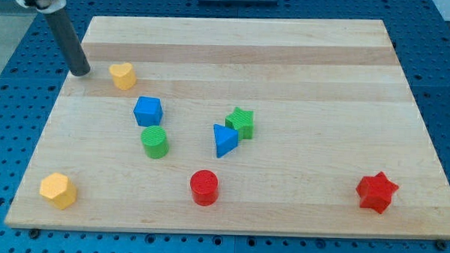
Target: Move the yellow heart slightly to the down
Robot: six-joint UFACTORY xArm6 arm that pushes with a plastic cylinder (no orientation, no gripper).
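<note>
The yellow heart [123,76] lies near the view's upper left on the wooden board [288,46]. My tip [80,71] rests on the board just to the left of the heart, a small gap apart from it. The dark rod rises from the tip toward the view's top left corner.
A blue cube [147,111] and a green cylinder [155,141] lie below the heart. A blue triangle [224,140] touches a green star [241,122] at centre. A red cylinder [204,187], a red star [376,192] and a yellow hexagon [58,190] lie near the bottom.
</note>
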